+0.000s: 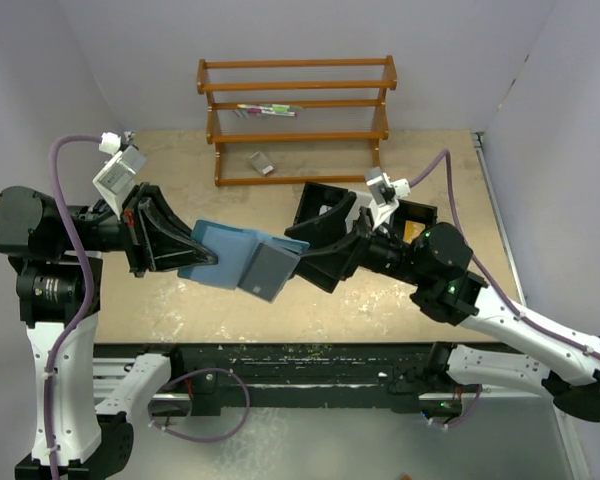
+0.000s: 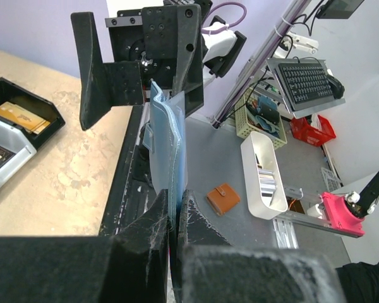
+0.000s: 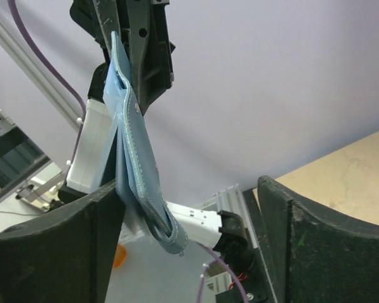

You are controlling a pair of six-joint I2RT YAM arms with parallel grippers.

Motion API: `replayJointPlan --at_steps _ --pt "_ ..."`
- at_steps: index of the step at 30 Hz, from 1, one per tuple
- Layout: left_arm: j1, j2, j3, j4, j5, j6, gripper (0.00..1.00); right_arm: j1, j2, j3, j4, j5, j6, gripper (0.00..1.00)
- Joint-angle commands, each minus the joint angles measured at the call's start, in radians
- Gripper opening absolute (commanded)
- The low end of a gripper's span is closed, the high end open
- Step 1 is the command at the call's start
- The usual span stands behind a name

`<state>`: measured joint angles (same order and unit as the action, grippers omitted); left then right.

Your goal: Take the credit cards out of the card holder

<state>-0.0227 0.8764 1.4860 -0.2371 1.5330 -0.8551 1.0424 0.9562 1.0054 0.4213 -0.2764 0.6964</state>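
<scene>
My left gripper (image 2: 175, 201) clamps the card holder (image 1: 218, 255), a grey card (image 1: 268, 270) protruding; my right gripper (image 3: 186, 189) gapes around it, above the beige table (image 1: 280, 312).

Pale lavender walls (image 1: 310, 30) enclose a speckled beige tabletop (image 1: 180, 315). A brown wooden rack (image 1: 298, 86) stands at its far edge, near the back wall.

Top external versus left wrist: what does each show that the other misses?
Only top external: the wooden rack and the flat face of the grey card. Only left wrist: a keyboard, a white bin and an orange-brown wallet beyond the table. Both: the left pincer shut on the teal card holder, and the black tray.
</scene>
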Motion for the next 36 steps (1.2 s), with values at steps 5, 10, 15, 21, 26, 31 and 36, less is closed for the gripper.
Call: replayJointPlan --at_steps 5,10,15,21,26,31,36 --pt "0.001 -0.005 0.026 0.058 -0.005 -0.034 0.00 0.008 0.035 0.045 0.021 0.020 -0.011 1.00" --pt "0.001 -0.003 0.023 0.060 -0.004 -0.033 0.00 0.011 0.057 0.035 0.122 -0.051 0.009 0.86" --pt "0.001 0.000 0.016 0.010 -0.004 0.032 0.00 0.012 0.056 0.023 0.197 -0.132 0.032 0.47" --pt "0.001 0.034 0.073 -0.358 -0.098 0.405 0.00 0.012 0.043 0.025 0.168 -0.149 0.036 0.11" --pt "0.001 0.038 0.123 -0.646 -0.393 0.819 0.42 0.012 0.056 0.096 -0.113 0.011 -0.003 0.00" --pt "0.001 -0.043 -0.012 -0.649 -0.528 1.055 0.66 0.025 0.214 0.342 -0.587 0.291 -0.010 0.00" --pt "0.001 -0.103 -0.122 -0.672 -0.526 1.188 0.71 0.134 0.380 0.568 -0.899 0.610 -0.047 0.00"
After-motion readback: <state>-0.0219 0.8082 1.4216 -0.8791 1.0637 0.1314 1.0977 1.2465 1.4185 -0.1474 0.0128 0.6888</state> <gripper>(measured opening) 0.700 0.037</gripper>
